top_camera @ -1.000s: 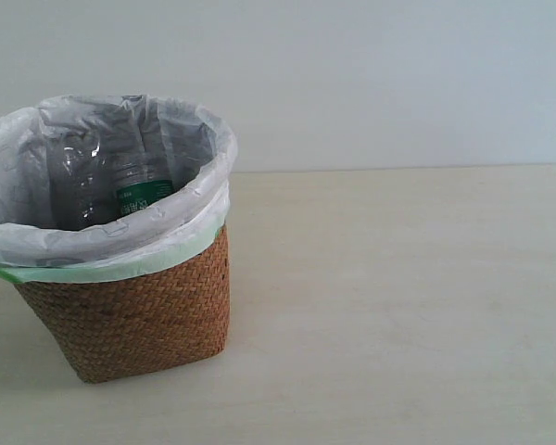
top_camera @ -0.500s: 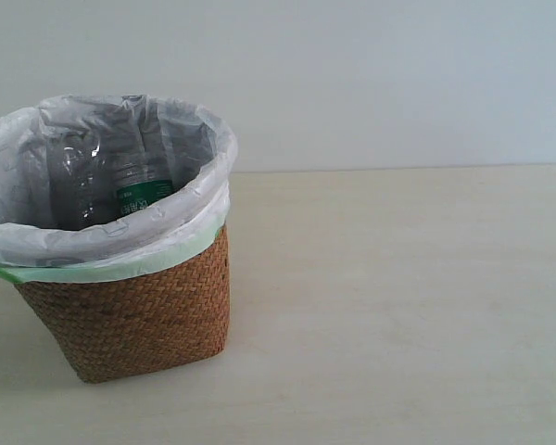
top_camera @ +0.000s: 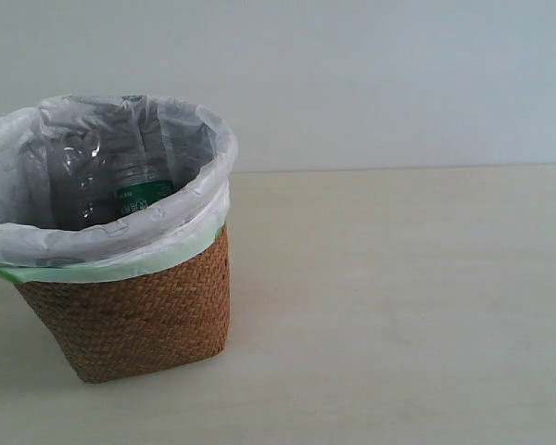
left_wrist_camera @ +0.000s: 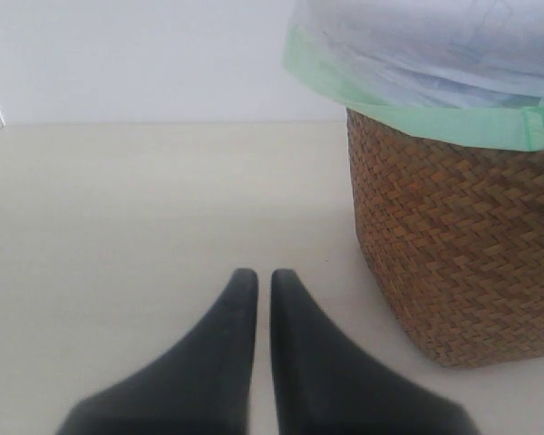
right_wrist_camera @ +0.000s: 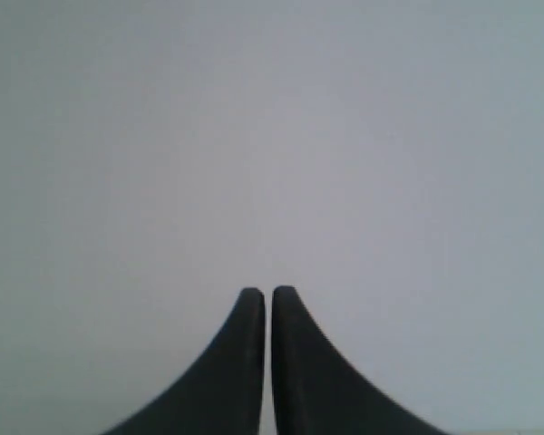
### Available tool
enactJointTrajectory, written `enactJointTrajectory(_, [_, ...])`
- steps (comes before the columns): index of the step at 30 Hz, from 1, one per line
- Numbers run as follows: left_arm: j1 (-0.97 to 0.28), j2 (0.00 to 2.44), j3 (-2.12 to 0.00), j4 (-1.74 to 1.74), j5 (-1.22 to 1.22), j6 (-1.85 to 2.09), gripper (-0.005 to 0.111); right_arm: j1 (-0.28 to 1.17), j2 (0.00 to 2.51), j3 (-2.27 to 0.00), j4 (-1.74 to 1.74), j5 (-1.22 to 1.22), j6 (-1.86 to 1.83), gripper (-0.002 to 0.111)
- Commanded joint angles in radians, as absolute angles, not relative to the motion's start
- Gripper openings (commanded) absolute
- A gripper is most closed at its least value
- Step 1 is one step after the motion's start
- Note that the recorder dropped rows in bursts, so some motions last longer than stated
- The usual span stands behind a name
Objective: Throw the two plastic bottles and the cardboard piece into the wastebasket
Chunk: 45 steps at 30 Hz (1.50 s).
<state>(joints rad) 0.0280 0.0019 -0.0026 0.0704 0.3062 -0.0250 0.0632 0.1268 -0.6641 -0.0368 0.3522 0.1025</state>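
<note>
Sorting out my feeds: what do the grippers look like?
The left gripper and right gripper look alike: two smooth black fingers each, broad at the base, curving to narrow rounded tips. No cables or markings show; arms are out of view.

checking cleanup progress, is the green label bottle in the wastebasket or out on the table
In. The green-label bottle sits inside the wastebasket, its label visible behind the bag-lined rim in the exterior view.

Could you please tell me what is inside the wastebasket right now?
Inside the wastebasket, against the white bag liner, a clear bottle with a green label shows. The near rim hides the bottom, so the other bottle and the cardboard cannot be confirmed.
</note>
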Motion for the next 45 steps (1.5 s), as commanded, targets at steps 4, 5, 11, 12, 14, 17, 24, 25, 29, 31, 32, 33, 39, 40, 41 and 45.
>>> enactJointTrajectory(4, [0.022,0.0,0.0,0.064,0.308,-0.025,0.005,0.051,0.027,-0.414,-0.033,0.197,0.106,0.0])
enactJointTrajectory(5, [0.022,0.0,0.0,0.064,0.308,-0.025,0.005,0.051,0.016,-0.382,-0.033,0.187,0.106,0.0])
enactJointTrajectory(11, [0.022,0.0,0.0,0.064,0.308,-0.025,0.005,0.051,0.0,-0.158,-0.033,0.095,0.143,0.0])
enactJointTrajectory(12, [0.022,0.0,0.0,0.064,0.308,-0.025,0.005,0.051,0.0,-0.111,-0.033,0.055,0.142,0.0])
enactJointTrajectory(14, [0.022,0.0,0.0,0.064,0.308,-0.025,0.005,0.051,0.0,-0.051,-0.036,0.038,0.142,0.0])
enactJointTrajectory(17, [0.022,0.0,0.0,0.064,0.308,-0.025,0.005,0.051,0.0,0.0,-0.071,0.023,0.142,0.0])
enactJointTrajectory(24, [0.022,0.0,0.0,0.064,0.308,-0.025,0.005,0.052,0.0,0.0,-0.107,0.181,0.14,0.0])
enactJointTrajectory(25, [0.022,0.0,0.0,0.064,0.308,-0.025,0.005,0.052,0.0,0.0,-0.107,0.205,0.138,0.0])
enactJointTrajectory(29, [0.022,0.0,0.0,0.064,0.308,-0.025,0.005,0.052,0.0,0.0,-0.112,0.333,0.114,0.0])
enactJointTrajectory(31, [0.022,0.0,0.0,0.064,0.308,-0.025,0.005,0.052,0.0,0.0,-0.114,0.333,0.115,0.0])
enactJointTrajectory(32, [0.022,0.0,0.0,0.064,0.308,-0.025,0.005,0.052,0.0,0.0,-0.114,0.333,0.115,0.0])
enactJointTrajectory(33, [0.022,0.0,0.0,0.064,0.308,-0.025,0.005,0.052,0.0,0.0,-0.114,0.333,0.115,0.0])
enactJointTrajectory(39, [0.022,0.0,0.0,0.064,0.308,-0.025,0.005,0.052,0.0,0.0,-0.114,0.333,0.115,0.0])
enactJointTrajectory(40, [0.022,0.0,0.0,0.064,0.308,-0.025,0.005,0.052,0.0,0.0,-0.114,0.333,0.115,0.0])
enactJointTrajectory(41, [0.022,0.0,0.0,0.064,0.308,-0.025,0.005,0.052,0.0,0.0,-0.114,0.333,0.115,0.0])
enactJointTrajectory(45, [0.022,0.0,0.0,0.064,0.308,-0.025,0.005,0.052,0.0,0.0,-0.114,0.333,0.115,0.0])
